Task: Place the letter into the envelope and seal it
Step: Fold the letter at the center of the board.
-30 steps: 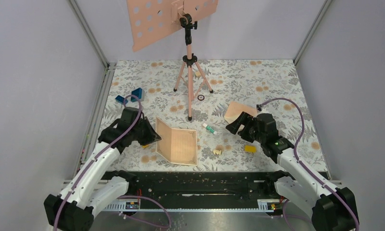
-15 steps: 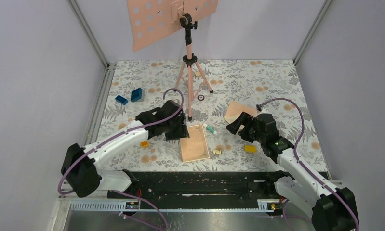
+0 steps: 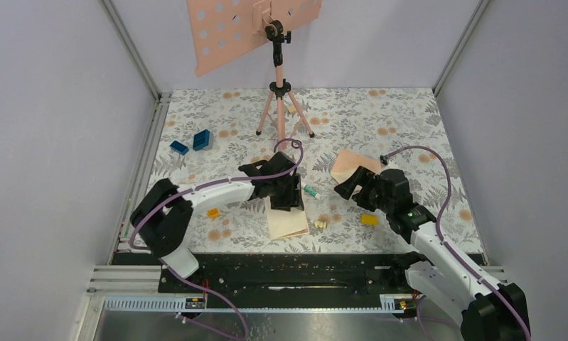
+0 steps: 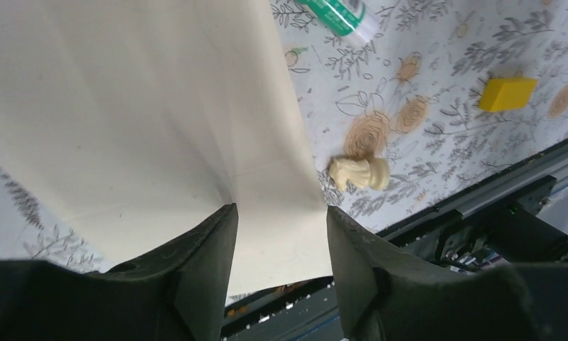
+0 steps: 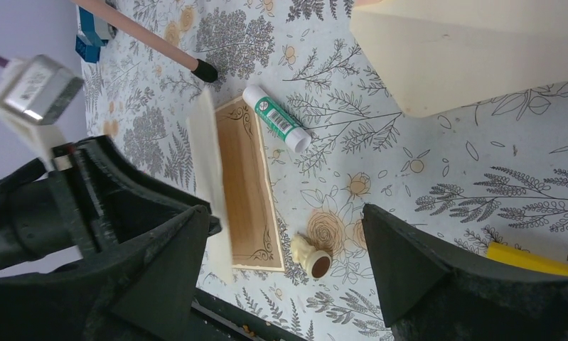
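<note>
Letter (image 3: 289, 224) is lying cream side up mid-table, long axis running from my bases toward the far wall, slightly tilted. My left gripper (image 3: 288, 199) sits over its far end, jaws partly apart. My right gripper (image 3: 348, 186) gapes wide, empty, just beside the envelope (image 3: 345, 163).

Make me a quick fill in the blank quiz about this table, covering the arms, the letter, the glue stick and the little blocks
1. Of the two arms, the ___ one reaches over the letter.
2. The glue stick lying beside the letter has a ___ label.
3. The small block nearest the right gripper is ___.
Missing words: left; green; yellow.
</note>
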You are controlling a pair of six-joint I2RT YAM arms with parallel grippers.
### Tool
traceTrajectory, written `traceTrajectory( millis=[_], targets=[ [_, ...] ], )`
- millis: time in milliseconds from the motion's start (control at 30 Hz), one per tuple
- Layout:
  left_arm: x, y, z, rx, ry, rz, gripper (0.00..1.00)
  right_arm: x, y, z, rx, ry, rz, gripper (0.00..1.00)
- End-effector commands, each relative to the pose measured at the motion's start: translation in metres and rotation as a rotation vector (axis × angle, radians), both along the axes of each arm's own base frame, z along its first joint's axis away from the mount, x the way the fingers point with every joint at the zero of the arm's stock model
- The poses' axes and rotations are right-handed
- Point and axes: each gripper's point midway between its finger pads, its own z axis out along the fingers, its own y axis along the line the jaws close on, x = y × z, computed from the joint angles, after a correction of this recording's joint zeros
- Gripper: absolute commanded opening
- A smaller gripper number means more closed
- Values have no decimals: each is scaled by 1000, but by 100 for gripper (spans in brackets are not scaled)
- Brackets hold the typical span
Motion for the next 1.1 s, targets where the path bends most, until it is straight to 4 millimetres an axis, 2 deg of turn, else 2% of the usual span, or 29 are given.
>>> traceTrajectory(
  millis=[0, 67, 133, 167, 233, 300, 400, 433, 567, 700, 800, 967, 1067],
  targets=[
    [8, -20, -12, -53, -8, -37, 49, -2, -4, 3, -14, -25, -7, 87],
    [5, -17, -29, -24, 24, -35, 47, -3, -5, 4, -17, -25, -10, 87],
    [2, -15, -32, -12, 41, -36, 43, -4, -5, 4, -20, -23, -8, 87],
    [1, -15, -26, -22, 33, -37, 42, -5, -6, 4, -21, -24, -7, 86],
    [4, -14, -2, -60, -20, -34, 41, -6, -6, 5, -22, -24, -6, 86],
    [11, -9, 35, -94, -118, -20, 41, -6, -6, 5, -18, -25, -5, 85],
    [26, 15, 55, -39, -218, 42, 37, -8, 7, 4, 56, -8, 27, 81],
    [29, 22, 54, -27, -220, 54, 34, -8, 14, 5, 88, -5, 48, 78],
    [38, 40, 31, -35, -145, 89, 27, -19, 51, 5, 98, 28, 187, 58],
    [48, 48, 7, -49, -110, 114, 23, -34, 91, 9, 102, 32, 327, 54],
    [54, 50, -11, -18, -84, 115, 22, -41, 113, 1, 140, 96, 403, 39],
    [53, 56, -40, 37, -27, 129, 19, -43, 124, -22, 127, 170, 428, 20],
    [47, 68, -54, 100, 6, 152, 19, -46, 126, -39, 97, 232, 447, 15]
  ],
)
